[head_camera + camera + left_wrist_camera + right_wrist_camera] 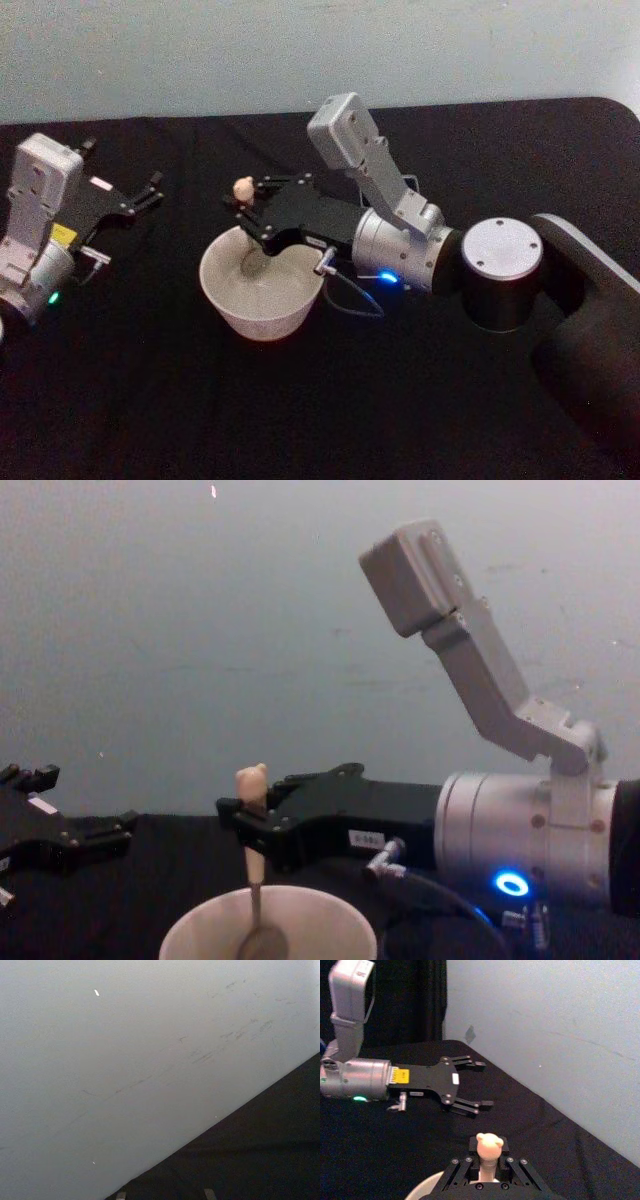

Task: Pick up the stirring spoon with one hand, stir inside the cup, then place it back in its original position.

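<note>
Gripping the spoon (pixel 242 188) by its cream handle, the right tool (pixel 245 205) hangs over the cup (pixel 262 318). Head view: left tool (pixel 153 192) well to its left, opened wide, above the black surface (pixel 150 400). Right wrist view: bear head pokes up out of the clamped tool. Chest view: spoon upright, bowl below the tool, inside the cup.

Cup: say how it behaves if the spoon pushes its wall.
Wide and low, the cup likely resists tipping. Nothing holds it on the black table, so it may slide. Right gripper holds the spoon inside it; left gripper sits open, apart.
</note>
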Controlling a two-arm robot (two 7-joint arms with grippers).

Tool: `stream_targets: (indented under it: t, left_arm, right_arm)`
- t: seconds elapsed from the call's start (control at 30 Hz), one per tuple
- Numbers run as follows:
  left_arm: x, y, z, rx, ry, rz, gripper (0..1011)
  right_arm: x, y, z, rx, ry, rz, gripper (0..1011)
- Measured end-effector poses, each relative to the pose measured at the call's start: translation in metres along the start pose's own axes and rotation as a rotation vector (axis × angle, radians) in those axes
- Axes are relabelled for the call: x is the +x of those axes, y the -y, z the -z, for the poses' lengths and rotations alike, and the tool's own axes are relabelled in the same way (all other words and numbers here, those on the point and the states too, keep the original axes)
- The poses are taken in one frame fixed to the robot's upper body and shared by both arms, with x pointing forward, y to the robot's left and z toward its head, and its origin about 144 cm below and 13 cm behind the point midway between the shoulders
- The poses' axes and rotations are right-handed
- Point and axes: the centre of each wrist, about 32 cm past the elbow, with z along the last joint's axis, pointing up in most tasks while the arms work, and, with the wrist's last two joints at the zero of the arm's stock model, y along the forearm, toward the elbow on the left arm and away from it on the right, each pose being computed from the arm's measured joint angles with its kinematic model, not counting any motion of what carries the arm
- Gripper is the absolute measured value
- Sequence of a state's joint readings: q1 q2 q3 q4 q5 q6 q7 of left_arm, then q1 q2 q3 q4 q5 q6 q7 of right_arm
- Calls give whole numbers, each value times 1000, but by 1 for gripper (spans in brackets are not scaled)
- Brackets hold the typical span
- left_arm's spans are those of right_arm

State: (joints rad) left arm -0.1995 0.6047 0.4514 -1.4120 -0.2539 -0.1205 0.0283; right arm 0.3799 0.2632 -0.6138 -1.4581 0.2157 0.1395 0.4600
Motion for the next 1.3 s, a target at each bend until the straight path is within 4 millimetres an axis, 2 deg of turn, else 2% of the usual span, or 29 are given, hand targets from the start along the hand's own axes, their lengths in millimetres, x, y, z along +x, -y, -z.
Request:
stream_targets:
  t: [0.43,0.77,1.03,1.3]
  left_arm:
    - [0,0,0,0,0,0,1001]
    - [0,0,0,0,0,0,1001]
    - [0,0,0,0,0,0,1001]
    - [0,0,0,0,0,0,1001]
  right_arm:
    - [3,8,2,-8,-1,19,213]
    - [5,28,2,-22,-5,18,213]
    - [1,43,2,-30,-8,-3,213]
    - [-5,46,-2,-20,-11,-32,213]
